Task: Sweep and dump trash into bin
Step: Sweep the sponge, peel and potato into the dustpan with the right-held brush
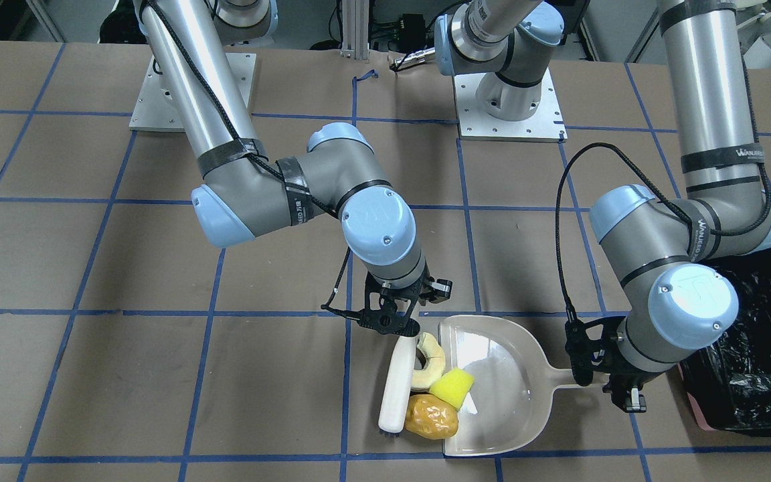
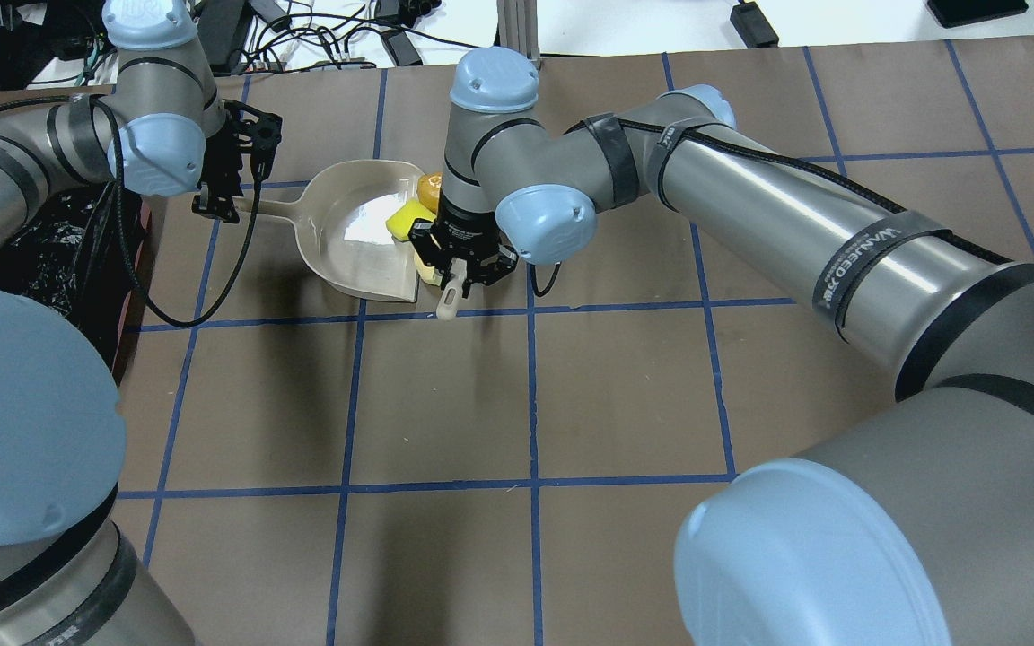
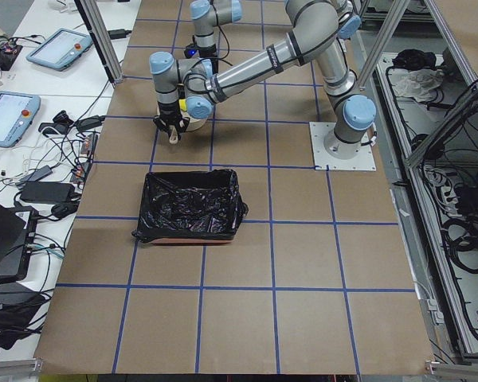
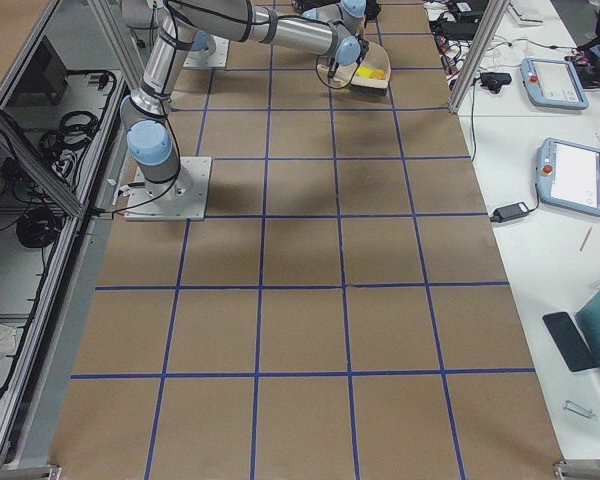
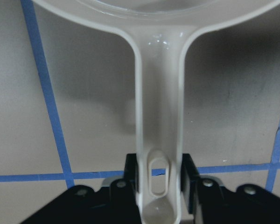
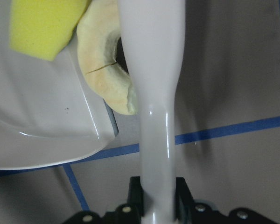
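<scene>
front-facing: right gripper [image 1: 400, 327] is clamping the brush [image 1: 395, 391] against light, rolly-looking trash [image 1: 431, 416] at the dustpan [image 1: 512, 408] lip by the worktop's far edge; bin [image 1: 757, 381] is sitting beside the left gripper. left wrist: left gripper [image 5: 158, 175] is pinching the stiff, probably slick handle [image 5: 158, 112].

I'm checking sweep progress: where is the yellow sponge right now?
In the front-facing view, lower middle, the sponge sits at the dustpan's open lip, between the peel and the orange lump.

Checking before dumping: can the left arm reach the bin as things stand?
Probably yes: the left gripper, shut on the dustpan handle, is right beside the bin, with only bare table between.
</scene>
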Robot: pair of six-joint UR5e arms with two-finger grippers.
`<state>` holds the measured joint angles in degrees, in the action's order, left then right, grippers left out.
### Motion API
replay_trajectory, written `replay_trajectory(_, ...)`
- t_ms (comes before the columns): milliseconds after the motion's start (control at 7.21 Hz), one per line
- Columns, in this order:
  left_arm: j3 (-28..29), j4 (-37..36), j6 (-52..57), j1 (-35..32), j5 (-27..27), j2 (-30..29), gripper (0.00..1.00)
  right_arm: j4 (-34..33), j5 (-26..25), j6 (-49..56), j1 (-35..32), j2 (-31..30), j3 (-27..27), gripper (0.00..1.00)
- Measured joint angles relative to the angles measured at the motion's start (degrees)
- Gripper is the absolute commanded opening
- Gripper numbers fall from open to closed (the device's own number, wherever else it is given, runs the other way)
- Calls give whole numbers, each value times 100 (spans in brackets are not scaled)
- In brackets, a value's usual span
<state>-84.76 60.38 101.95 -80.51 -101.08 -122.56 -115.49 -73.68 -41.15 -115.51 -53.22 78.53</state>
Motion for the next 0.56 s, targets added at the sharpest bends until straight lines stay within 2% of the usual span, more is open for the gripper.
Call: replay_trajectory(555, 2, 0, 0, -3, 1, 8, 11, -258, 288, -471, -344, 302, -388, 0)
